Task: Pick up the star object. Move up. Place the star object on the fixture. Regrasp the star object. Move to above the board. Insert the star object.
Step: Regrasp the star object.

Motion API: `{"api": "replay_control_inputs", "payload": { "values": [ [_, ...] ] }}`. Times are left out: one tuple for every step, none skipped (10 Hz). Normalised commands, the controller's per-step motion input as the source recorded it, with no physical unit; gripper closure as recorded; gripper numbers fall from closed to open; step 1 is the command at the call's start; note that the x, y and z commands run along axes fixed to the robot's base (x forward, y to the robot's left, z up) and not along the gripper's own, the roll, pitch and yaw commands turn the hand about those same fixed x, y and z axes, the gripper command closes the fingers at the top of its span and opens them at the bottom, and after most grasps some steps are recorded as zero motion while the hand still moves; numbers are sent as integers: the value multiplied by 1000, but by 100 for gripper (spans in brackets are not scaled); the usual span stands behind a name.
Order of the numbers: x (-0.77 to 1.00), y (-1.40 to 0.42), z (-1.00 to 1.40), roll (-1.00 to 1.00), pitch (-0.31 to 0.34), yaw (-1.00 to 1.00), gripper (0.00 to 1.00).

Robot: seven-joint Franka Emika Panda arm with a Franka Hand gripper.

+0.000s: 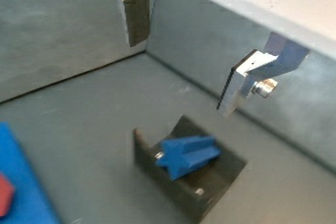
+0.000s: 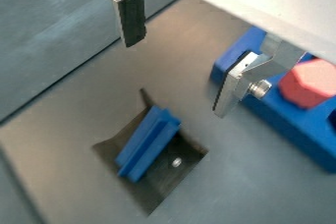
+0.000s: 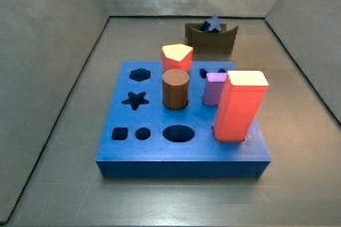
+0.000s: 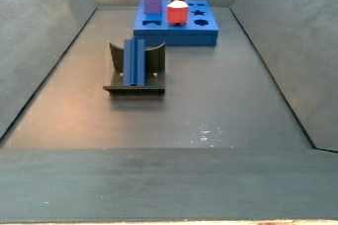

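The star object [image 1: 184,156] [image 2: 148,141], a short dark-blue peg, lies in the notch of the dark fixture [image 1: 199,184] [image 2: 168,174]. In both side views it rests there too, star object [image 3: 210,24] [image 4: 137,59] on fixture [image 3: 210,42] [image 4: 153,68]. My gripper [image 1: 191,49] [image 2: 184,51] hangs above it, open, with nothing between its fingers [image 1: 136,17] [image 2: 130,17]. It is apart from the peg. The blue board [image 3: 180,141] [image 4: 199,37] [image 2: 276,110] lies beside the fixture, its star hole [image 3: 135,99] unfilled.
On the board stand a tall red block [image 3: 240,105], a brown cylinder [image 3: 176,89], a purple peg [image 3: 214,87] and a red pentagonal peg [image 3: 177,60] [image 2: 312,81]. Grey walls [image 3: 67,62] enclose the floor on all sides.
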Motion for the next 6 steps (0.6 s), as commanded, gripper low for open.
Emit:
{"api": "replay_control_inputs", "payload": {
  "values": [
    [0, -19, 8, 1000, 10, 43, 0],
    [12, -21, 2, 1000, 17, 45, 0],
    [23, -24, -3, 1000, 24, 48, 0],
    [35, -23, -5, 1000, 34, 51, 0],
    [54, -26, -10, 1000, 51, 57, 0],
    [66, -29, -9, 1000, 70, 64, 0]
  ]
}}
